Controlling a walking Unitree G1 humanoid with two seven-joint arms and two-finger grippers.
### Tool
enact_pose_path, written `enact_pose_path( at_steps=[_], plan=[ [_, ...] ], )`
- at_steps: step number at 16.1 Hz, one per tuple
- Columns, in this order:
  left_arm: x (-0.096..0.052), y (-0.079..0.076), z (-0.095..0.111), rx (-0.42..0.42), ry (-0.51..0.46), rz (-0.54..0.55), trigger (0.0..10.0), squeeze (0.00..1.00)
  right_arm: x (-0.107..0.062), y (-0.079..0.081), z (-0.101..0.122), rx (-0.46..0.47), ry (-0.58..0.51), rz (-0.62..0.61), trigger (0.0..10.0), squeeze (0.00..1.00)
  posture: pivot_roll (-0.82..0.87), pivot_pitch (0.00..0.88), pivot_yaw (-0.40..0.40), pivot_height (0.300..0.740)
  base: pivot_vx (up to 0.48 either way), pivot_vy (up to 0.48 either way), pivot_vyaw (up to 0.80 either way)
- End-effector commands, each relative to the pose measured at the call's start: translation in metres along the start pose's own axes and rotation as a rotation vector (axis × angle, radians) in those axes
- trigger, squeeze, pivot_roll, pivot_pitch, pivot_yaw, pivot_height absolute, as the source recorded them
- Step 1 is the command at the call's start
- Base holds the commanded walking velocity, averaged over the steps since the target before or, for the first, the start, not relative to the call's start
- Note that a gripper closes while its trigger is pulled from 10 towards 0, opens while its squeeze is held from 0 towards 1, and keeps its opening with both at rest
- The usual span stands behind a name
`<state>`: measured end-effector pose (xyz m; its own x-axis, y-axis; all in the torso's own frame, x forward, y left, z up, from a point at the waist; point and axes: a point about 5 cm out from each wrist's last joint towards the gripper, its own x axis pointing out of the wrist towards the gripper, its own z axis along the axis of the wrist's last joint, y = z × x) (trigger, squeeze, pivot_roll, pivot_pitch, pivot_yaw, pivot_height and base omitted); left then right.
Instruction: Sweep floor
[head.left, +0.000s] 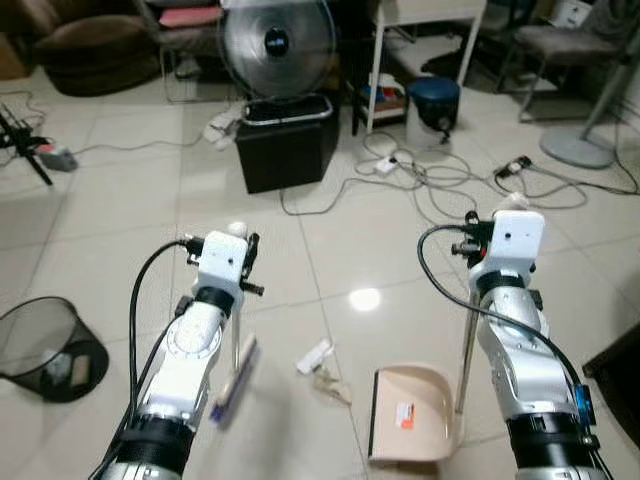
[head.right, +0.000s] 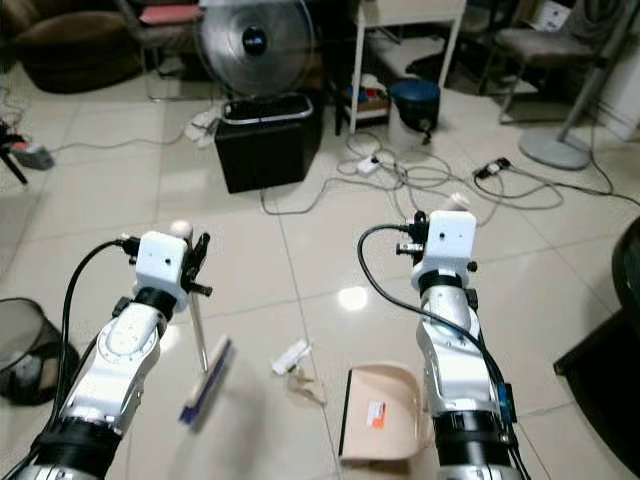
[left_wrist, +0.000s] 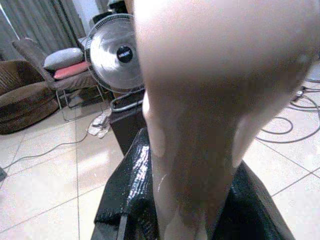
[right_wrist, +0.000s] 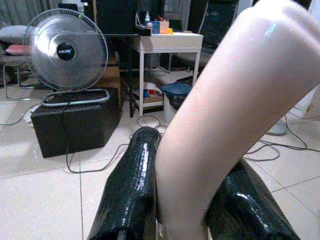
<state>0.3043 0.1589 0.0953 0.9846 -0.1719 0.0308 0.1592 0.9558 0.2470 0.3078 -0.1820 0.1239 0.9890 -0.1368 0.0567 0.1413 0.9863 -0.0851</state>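
— Where's the broom?
— The left gripper (left_wrist: 190, 200) clenches the beige-handled purple-bristled broom (head.left: 233, 385), left of the scattered white paper scraps (head.left: 318, 362).
— And the dustpan?
— The right gripper (right_wrist: 185, 200) grasps the beige plastic dustpan (head.left: 405, 412), right of the scraps.

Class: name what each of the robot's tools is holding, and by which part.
Left tool: the broom, gripped at the handle's top end. Right tool: the dustpan, gripped at the top of its upright handle.

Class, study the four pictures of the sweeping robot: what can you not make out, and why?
- Litter: white scrap and crumpled bits too small to identify.
- Orange label on the beige plastic dustpan: print too small.
- Broom's purple brush head: blurred.
- Black mesh wastebasket: contents indistinct; right eye view's edge cuts it.
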Motion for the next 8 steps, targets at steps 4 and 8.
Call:
enact_pose_path(
  at_steps=[4, 8],
  plan=[
    [0.0037, 0.0039, 0.0088, 0.005, -0.046, -0.008, 10.0, 0.0, 0.0026, -0.0025, 0.0053, 0.055, -0.019, -0.019, 10.0, 0.0, -0.07, 0.009, 0.048, 0.74, 0.419, 0.0, 0.0],
    [0.0033, 0.0041, 0.009, 0.004, -0.049, -0.011, 10.0, 0.0, 0.0015, -0.0013, 0.0045, 0.036, -0.018, -0.013, 10.0, 0.0, -0.07, 0.005, 0.048, 0.74, 0.449, 0.0, 0.0]
  ],
)
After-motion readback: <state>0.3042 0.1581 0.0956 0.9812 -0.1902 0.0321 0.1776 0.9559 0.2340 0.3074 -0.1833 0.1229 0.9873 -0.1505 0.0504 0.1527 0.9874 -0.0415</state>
